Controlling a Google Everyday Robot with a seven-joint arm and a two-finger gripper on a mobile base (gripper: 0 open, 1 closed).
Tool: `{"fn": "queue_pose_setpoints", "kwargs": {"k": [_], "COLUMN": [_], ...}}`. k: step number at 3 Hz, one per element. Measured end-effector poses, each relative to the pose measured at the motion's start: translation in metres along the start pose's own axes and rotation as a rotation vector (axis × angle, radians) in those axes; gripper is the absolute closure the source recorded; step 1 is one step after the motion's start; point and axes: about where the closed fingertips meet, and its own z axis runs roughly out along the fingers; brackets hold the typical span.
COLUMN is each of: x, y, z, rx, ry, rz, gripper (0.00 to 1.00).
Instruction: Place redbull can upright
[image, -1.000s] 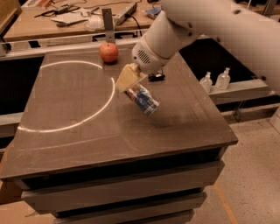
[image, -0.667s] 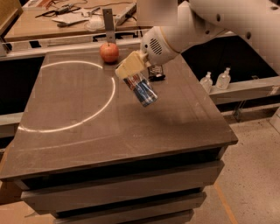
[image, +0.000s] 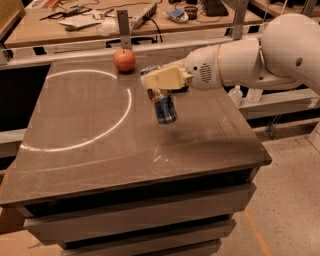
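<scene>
Redbull can (image: 164, 106) hangs over the big brown table (image: 100, 155), in the right-centre of the top. It is just outside the right edge of the white ring (image: 128, 107) marked on the surface.

White arm (image: 235, 62) comes in from the right, roughly level, above the table's far right part.

Bench (image: 65, 30) runs behind the table, cluttered with cables and small items too blurred to name.

Gripper (image: 153, 83) sits at the arm's left end, its cream fingers (image: 165, 78) clamped on the upper end of the can. Can is near vertical with a slight tilt, lower end down. Can't tell if the base touches the tabletop.

Apple (image: 124, 60) is on the table's far edge, up and left of the gripper, apart from it.
</scene>
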Motion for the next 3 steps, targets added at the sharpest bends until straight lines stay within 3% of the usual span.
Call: {"fn": "queue_pose_setpoints", "kwargs": {"k": [1,3], "x": [0.015,0.029], "y": [0.001,0.001], "z": [-0.015,-0.035], "rx": [-0.017,-0.066], "ry": [-0.14,-0.34], "rz": [-0.017,-0.09], "gripper": [1.0,1.0]}}
